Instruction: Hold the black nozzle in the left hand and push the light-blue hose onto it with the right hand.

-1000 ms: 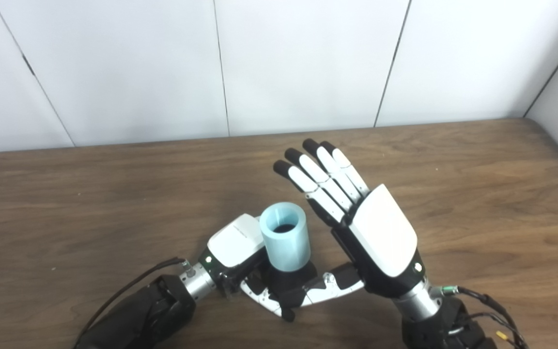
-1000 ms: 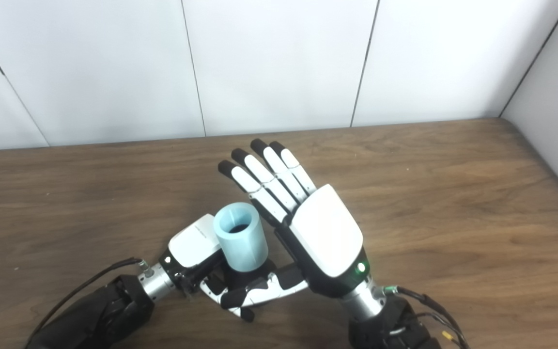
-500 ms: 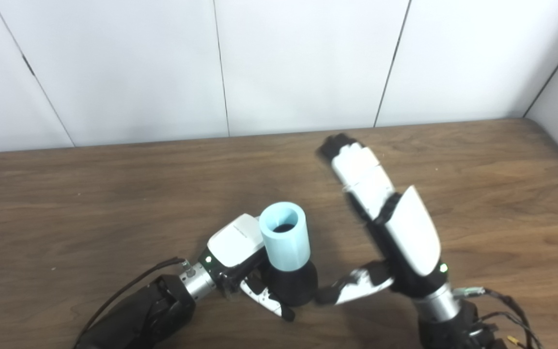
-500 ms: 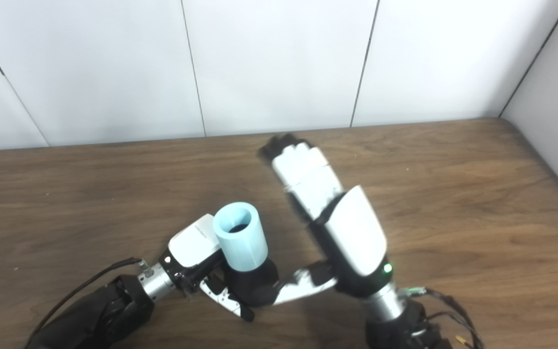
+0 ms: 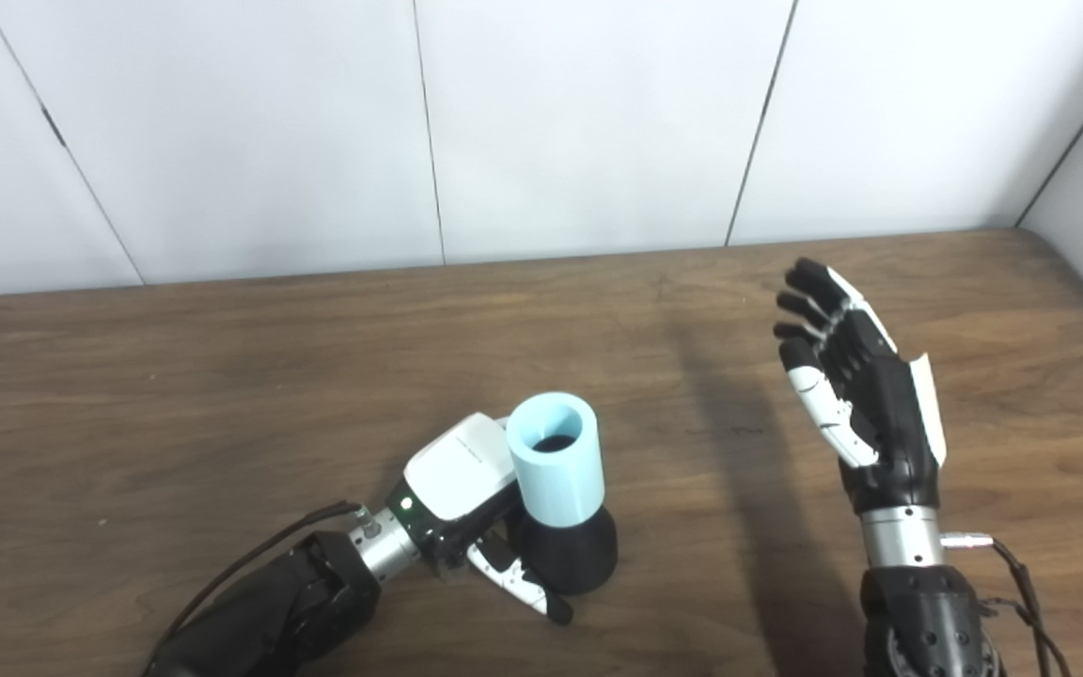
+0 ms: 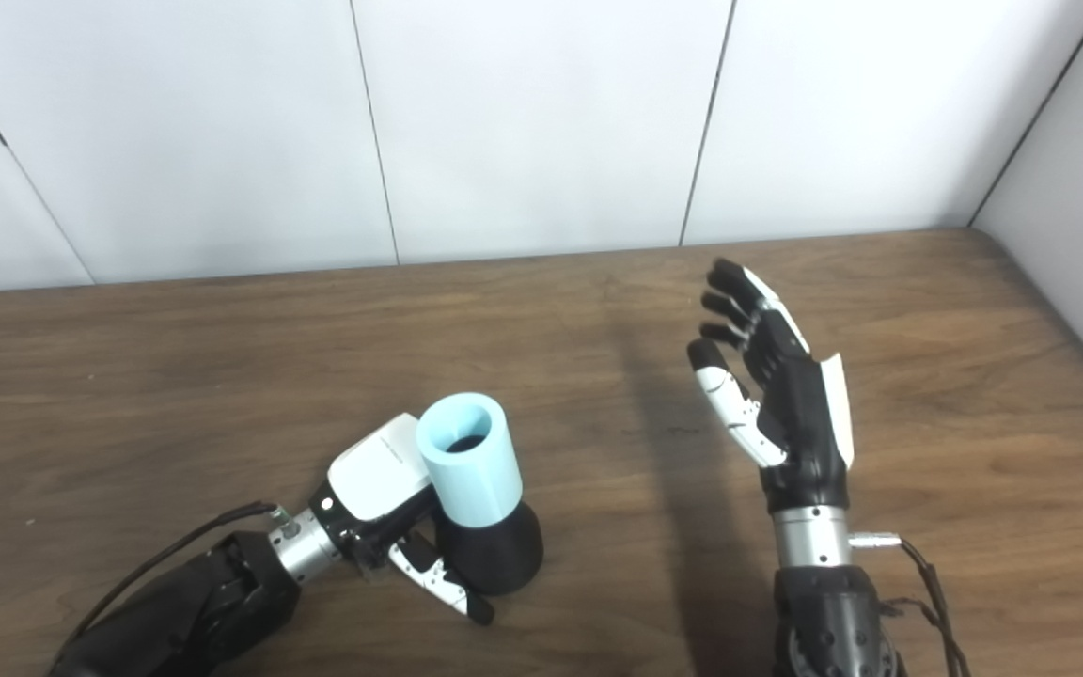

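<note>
Your light-blue hose [image 5: 556, 470] sits upright with its open mouth facing up, its lower end already seated over the top of the black nozzle [image 5: 568, 558]. The two read as one stacked piece, hose above, flared nozzle base below, so the joining looks done or nearly so; how deep the hose has gone on is hidden inside it. The assembly sits toward the near edge of the surface [image 5: 222, 376], a little left of the middle.

Your left hand [image 5: 466, 494] is wrapped around the piece from its left side, fingers closed about the nozzle below the hose, with the thumb lying along the near side of the nozzle base. That grip keeps the nozzle upright and braced, which is why the hose stands straight rather than leaning.

Your right hand [image 5: 856, 390] is well apart from the piece, raised above the right part of the surface, toward the near edge, palm turned toward the left, fingers spread and holding nothing. With it clear, nothing presses on the hose, so the fit holds on its own. If you want it firmer, a push straight down on the rim would be the way.
</note>
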`<state>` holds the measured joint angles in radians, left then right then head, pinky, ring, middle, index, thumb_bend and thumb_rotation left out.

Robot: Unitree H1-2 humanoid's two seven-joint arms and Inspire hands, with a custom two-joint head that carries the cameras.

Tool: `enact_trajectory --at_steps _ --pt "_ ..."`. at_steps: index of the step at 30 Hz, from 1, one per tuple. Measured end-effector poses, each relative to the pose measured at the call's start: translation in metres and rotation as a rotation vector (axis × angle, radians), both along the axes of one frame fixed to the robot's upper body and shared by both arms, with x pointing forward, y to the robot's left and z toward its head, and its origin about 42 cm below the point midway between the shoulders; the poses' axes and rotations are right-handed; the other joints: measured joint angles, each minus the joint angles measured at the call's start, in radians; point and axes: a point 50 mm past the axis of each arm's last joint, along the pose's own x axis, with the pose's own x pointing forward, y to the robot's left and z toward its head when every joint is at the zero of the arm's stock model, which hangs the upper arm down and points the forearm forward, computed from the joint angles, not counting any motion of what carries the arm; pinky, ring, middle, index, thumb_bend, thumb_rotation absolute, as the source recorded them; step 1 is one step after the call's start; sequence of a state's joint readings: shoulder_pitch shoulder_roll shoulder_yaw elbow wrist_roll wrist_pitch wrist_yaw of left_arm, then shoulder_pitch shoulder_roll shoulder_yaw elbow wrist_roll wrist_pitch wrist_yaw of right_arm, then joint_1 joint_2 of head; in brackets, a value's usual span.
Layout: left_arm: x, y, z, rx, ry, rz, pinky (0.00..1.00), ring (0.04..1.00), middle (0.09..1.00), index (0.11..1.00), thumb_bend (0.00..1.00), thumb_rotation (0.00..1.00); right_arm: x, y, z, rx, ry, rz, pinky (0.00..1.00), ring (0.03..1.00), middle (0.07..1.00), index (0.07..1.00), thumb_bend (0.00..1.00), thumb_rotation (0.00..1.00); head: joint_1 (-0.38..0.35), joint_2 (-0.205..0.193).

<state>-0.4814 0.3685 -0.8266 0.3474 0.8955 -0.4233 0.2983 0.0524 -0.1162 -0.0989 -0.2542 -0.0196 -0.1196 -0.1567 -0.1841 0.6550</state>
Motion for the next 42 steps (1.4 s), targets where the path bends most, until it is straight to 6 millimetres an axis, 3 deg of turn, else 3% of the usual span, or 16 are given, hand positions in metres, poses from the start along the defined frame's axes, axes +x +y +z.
enact_trajectory --at_steps 7,14,18,22,30,38,41,42 --pt "0.001 0.000 0.001 0.006 -0.025 0.003 0.79 0.455 0.439 0.511 0.51 0.00 0.004 -0.009 -0.031 -0.013 0.124 -0.037 0.78 0.851 0.865 0.839 0.34 0.57 0.002 -0.003" --pt "0.000 0.000 0.000 0.022 -0.079 0.014 0.81 0.473 0.402 0.502 0.50 0.00 0.005 -0.011 -0.035 -0.043 0.182 -0.066 0.82 0.881 0.888 0.862 0.31 0.61 -0.002 -0.005" --pt "0.000 0.000 0.000 0.029 -0.105 0.026 0.81 0.469 0.389 0.504 0.50 0.00 0.006 -0.015 -0.036 -0.010 0.205 -0.077 0.82 0.880 0.880 0.851 0.29 0.52 -0.003 -0.003" --pt "0.000 -0.001 0.000 0.034 -0.130 0.039 0.81 0.467 0.387 0.502 0.50 0.00 0.009 -0.015 -0.037 0.048 0.227 -0.093 0.81 0.869 0.869 0.843 0.26 0.35 -0.003 -0.005" --pt "0.000 -0.001 0.000 0.045 -0.170 0.064 0.81 0.470 0.381 0.499 0.50 0.00 0.009 -0.010 -0.039 0.017 0.254 -0.102 0.75 0.836 0.860 0.827 0.27 0.37 0.005 -0.005" --pt "0.002 -0.001 0.000 0.050 -0.191 0.118 0.81 0.461 0.418 0.525 0.50 0.00 0.009 -0.006 -0.040 -0.001 0.256 -0.103 0.76 0.837 0.852 0.826 0.25 0.30 0.008 -0.008" --pt "0.002 0.000 0.001 0.055 -0.189 0.152 0.89 0.591 0.498 0.508 0.52 0.04 0.009 -0.006 -0.040 -0.003 0.255 -0.102 0.75 0.830 0.847 0.821 0.26 0.32 0.009 -0.011" --pt "-0.001 0.000 0.003 0.052 -0.187 0.174 0.90 0.623 0.536 0.549 0.75 0.12 0.009 -0.006 -0.040 -0.003 0.255 -0.102 0.76 0.832 0.849 0.823 0.26 0.33 0.009 -0.011"
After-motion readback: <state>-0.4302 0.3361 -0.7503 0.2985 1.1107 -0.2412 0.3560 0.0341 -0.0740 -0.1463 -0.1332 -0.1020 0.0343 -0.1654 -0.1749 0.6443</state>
